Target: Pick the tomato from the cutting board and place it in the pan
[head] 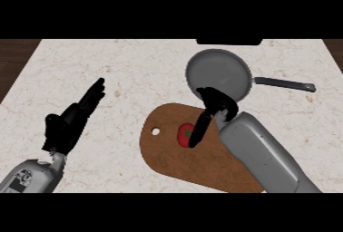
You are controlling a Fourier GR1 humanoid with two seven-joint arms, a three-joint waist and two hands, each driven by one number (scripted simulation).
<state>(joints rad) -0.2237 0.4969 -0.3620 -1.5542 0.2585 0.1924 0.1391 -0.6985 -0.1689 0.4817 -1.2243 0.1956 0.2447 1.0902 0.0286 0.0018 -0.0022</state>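
Head view, right arm over the work area. The tomato [184, 134] lies on the cutting board [181, 167], near the board's upper middle, just right of its hanging hole. The right hand [216, 106] hangs over the board's far edge, between tomato and pan [216, 74]. One dark finger or thumb runs down along the tomato's right side; the other fingers bunch above, by the pan's near rim. Whether the hand has closed on the tomato I cannot tell: contact looks likely on one side only.

Left hand [67, 124] rests over the bench [120, 63] at the view's left, fingers straight, holding nothing.

Risks, as judged:
- Round fruit touched on one side may roll left across the board if the fingers close unevenly.
- A pinch set high on the tomato could let it slip out on the lift.
- The pan's rim sits just beyond the board; a low carry could knock it and shift the pan by its handle [285, 84].

Containers: the pan holds nothing visible; its grey floor shows bare.
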